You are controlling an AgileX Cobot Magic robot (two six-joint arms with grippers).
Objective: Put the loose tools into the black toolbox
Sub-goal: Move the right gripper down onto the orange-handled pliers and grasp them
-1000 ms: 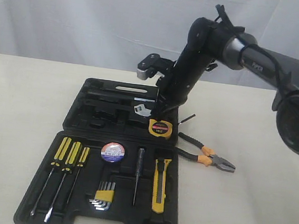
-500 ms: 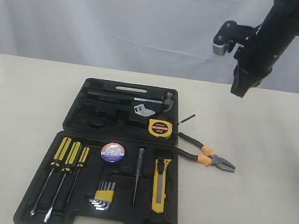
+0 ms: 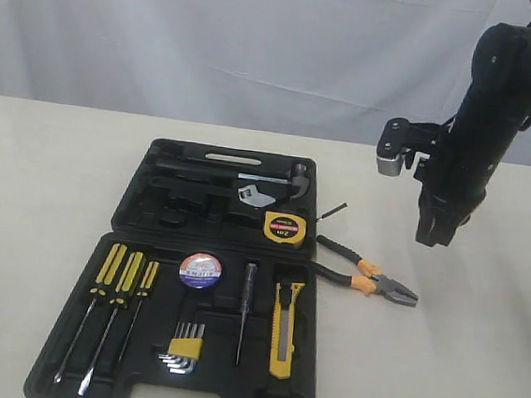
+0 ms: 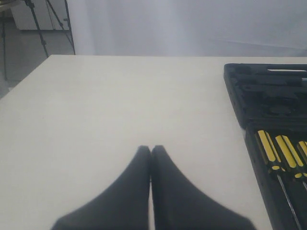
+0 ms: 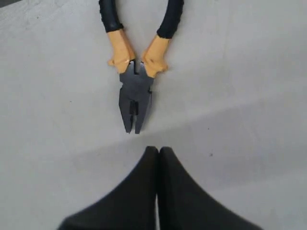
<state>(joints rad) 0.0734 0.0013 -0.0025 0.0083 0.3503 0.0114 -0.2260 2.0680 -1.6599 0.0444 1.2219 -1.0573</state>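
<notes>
In the left wrist view the left gripper (image 4: pixel 150 149) is seen over bare table (image 4: pixel 120 96), its fingers pressed together with nothing between them; the black toolbox (image 4: pixel 240 96) is cut off by the right edge of that frame.

In the exterior view the toolbox is laid open at the lower left of centre. In its near half, the yellow-black screwdrivers (image 3: pixel 108 270) are seated at the left. The tape roll (image 3: pixel 200 270) is set to their right, above the hex keys (image 3: pixel 183 349). The utility knife (image 3: pixel 284 328) is lodged at the right side of that half. The tape measure (image 3: pixel 284 227) is placed at the lower right corner of the far half.

The pliers (image 3: pixel 370 282) are left on the table just right of the toolbox, handles toward it. The right gripper (image 3: pixel 428 235) is held above the table, up and right of the pliers, apart from them. In the right wrist view its fingers are seen pinched together and empty, with the pliers' nose pointed at them.
</notes>
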